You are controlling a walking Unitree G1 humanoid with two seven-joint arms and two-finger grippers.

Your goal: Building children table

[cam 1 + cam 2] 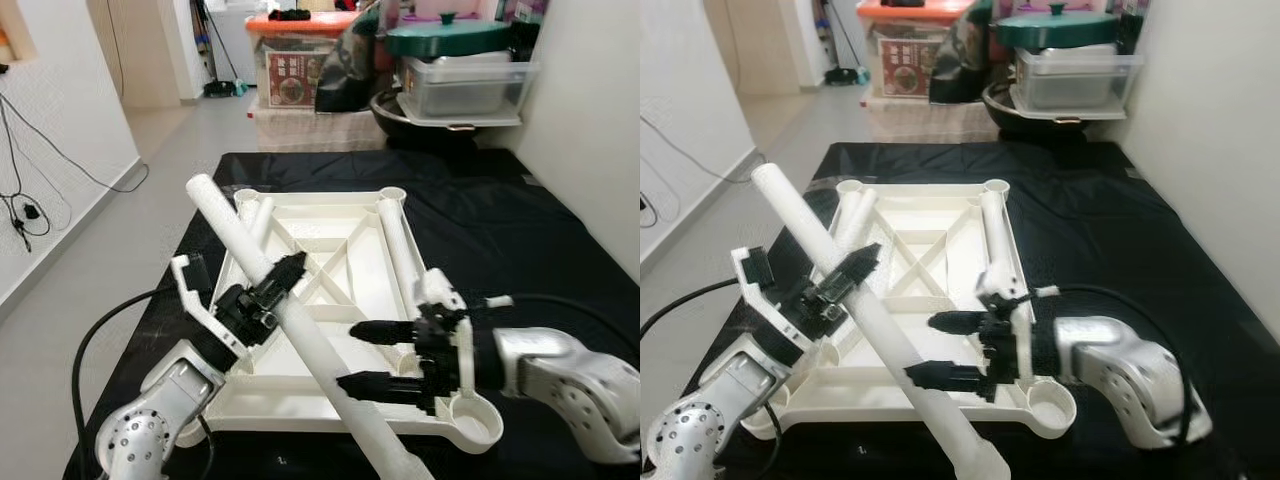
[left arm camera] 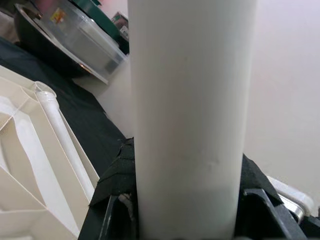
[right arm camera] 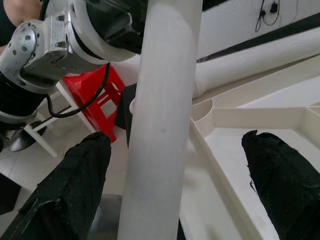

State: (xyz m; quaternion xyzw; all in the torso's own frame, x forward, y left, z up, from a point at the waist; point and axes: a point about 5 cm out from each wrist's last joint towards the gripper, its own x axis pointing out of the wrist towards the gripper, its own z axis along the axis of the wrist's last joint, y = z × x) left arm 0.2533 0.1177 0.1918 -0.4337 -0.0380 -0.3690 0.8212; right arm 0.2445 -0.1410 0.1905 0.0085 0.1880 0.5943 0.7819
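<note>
Left eye view gives us the best measure of progress: the white table panel (image 1: 330,300) lies upside down on the black tabletop (image 1: 520,230), ribs up, with a round socket at each corner. We judge the build to be early. No leg stands upright in any socket. 2 white leg tubes lie flat inside the panel: one (image 1: 400,255) along its right rim, another (image 1: 258,222) near its far left corner.

We hold 1 more leg tube (image 1: 290,320) tilted across the panel's near half, its high end over the panel's left rim and its low end past the near rim. Our left hand (image 1: 272,285) is clamped around this tube above the panel's left side; the left wrist view shows the tube seated between the black fingers. Our right hand (image 1: 375,355) is spread wide around the lower part of the same tube, near the panel's near right socket (image 1: 475,420); the right wrist view shows a gap between each finger (image 3: 75,185) and the tube, so we count it as not gripping.

What is left, in our estimate: seat this tube in a socket, then the others.
</note>
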